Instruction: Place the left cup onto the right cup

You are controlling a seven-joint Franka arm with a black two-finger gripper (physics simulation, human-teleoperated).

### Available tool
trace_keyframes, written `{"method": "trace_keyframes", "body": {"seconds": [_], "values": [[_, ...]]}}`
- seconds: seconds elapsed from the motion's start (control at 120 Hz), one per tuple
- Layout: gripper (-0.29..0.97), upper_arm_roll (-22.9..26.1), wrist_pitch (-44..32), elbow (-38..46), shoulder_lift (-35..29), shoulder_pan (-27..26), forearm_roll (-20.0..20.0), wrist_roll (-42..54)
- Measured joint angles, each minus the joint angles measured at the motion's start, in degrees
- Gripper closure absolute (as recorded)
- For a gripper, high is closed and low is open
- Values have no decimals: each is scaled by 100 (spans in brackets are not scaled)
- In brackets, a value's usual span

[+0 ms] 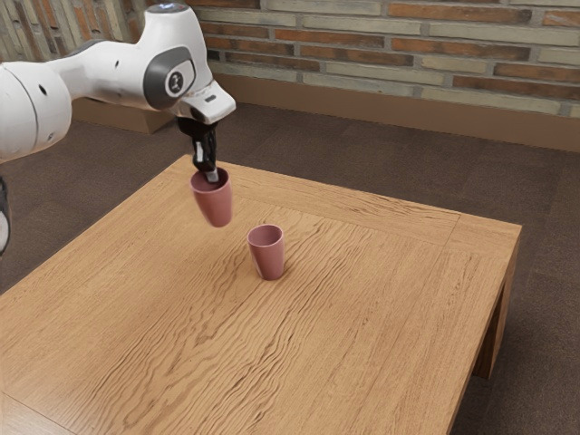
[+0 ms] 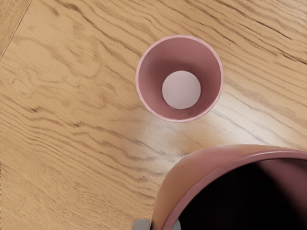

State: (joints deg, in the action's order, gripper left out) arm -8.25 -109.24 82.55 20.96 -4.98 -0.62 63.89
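Observation:
Two pink cups are in play. One pink cup (image 1: 213,201) hangs in the air above the table, slightly tilted, with my gripper (image 1: 211,174) shut on its rim. The other pink cup (image 1: 266,251) stands upright on the wooden table (image 1: 299,344), a little toward the exterior view's right of the held one and lower. In the wrist view the held cup (image 2: 201,177) looms large and close under my hand, its dark inside showing. The standing cup (image 2: 180,79) appears from above beyond it, open mouth up, empty.
The table's far edge (image 1: 362,195) runs close behind the cups. A brick wall (image 1: 408,54) stands well behind, with dark floor between. Wide bare tabletop stretches toward the front and the exterior view's right.

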Motion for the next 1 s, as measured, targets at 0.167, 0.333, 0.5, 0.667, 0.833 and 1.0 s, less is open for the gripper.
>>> {"method": "trace_keyframes", "body": {"seconds": [0.167,0.333,0.5,0.667,0.833,1.0], "values": [[79,-9,290,-475,293,-43,-62,-1],[79,-10,519,-741,512,-136,-90,2],[79,-9,622,-948,718,-235,-124,4],[79,-9,640,-1100,891,-298,-134,10],[79,-10,636,-1163,988,-302,-137,16],[79,-13,613,-1332,1135,-310,-133,29]]}}
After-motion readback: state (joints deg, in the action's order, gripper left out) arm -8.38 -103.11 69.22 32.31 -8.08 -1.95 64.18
